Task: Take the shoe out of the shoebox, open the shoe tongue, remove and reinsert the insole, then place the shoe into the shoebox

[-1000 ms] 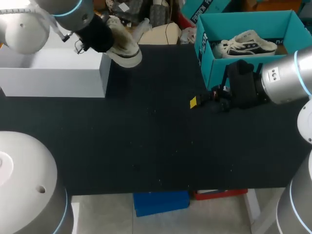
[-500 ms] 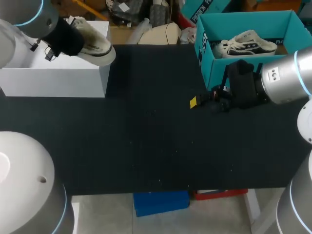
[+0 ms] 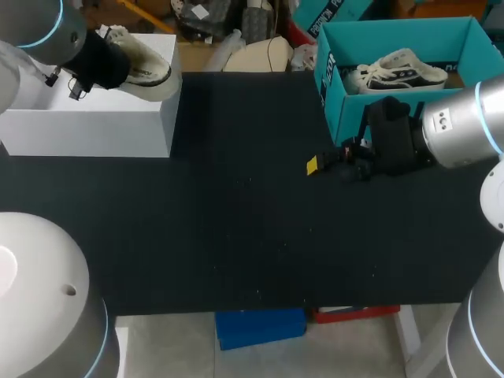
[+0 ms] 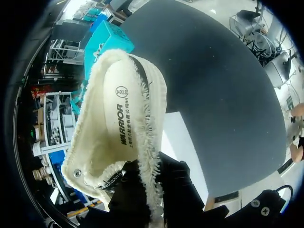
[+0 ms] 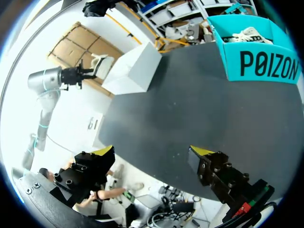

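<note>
- Silver-grey, round-jointed left arm point(image 3: 31, 24) with a glowing blue ring, a matte black wrist section and a thin dark cable loop.
- Silver-grey cylindrical right arm point(image 3: 465, 126) with a blue ring and two small dark holes in the casing.
- Black, blocky right tool point(image 5: 152, 152): bright yellow fingertips point(image 5: 105, 150), recessed screw holes, red connector at the base.
- Large white domed housing point(image 3: 35, 276) with small round holes and a blue band.

A black table point(image 3: 236, 236) carries a white shoebox point(image 3: 87, 130) and a teal box point(image 3: 346, 114).

Two shoes point(image 3: 146, 67) point(image 3: 402, 69), two boxes point(image 3: 87, 122) point(image 3: 346, 110)
</note>
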Controlling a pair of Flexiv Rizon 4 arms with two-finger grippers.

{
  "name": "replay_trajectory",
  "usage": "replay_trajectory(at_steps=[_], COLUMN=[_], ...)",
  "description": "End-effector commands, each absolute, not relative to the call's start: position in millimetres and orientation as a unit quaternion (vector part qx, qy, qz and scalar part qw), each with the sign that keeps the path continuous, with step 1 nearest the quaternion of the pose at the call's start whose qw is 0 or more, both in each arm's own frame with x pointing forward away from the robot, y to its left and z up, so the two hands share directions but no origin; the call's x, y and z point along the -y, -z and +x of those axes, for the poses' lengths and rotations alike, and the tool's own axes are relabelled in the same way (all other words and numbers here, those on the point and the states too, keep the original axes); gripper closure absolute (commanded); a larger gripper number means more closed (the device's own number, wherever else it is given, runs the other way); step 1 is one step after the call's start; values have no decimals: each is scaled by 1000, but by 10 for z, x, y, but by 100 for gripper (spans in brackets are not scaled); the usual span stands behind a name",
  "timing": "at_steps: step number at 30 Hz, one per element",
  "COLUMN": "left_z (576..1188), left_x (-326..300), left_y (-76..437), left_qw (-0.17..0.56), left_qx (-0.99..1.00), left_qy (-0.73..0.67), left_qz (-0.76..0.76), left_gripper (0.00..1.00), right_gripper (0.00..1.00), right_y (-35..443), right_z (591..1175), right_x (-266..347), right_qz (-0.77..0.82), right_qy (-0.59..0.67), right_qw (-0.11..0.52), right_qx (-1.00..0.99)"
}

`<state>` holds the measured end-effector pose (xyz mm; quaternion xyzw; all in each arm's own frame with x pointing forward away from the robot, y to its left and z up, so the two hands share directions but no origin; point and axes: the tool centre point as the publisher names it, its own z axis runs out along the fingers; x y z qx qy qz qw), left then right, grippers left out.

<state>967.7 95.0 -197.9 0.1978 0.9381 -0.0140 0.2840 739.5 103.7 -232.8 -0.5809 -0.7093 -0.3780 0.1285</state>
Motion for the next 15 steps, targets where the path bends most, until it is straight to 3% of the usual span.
replay_trajectory(at_steps=[1, 15], left_z=[10131, 10603], left_x=[-1119, -1921], left_y=[2081, 2525], left_qw=[277, 263], left_qx=[-949, -960], left_qy=[-1, -51], left_qz=[152, 83], left_gripper=[100, 100], right_gripper=[0, 0], right_y=[2324, 2324], right_z=[7397, 7397], right_x=[-1042, -1042], right_qz=[-582, -582], right_qy=[377, 377], right_qw=[128, 128], right_qx=[710, 710])
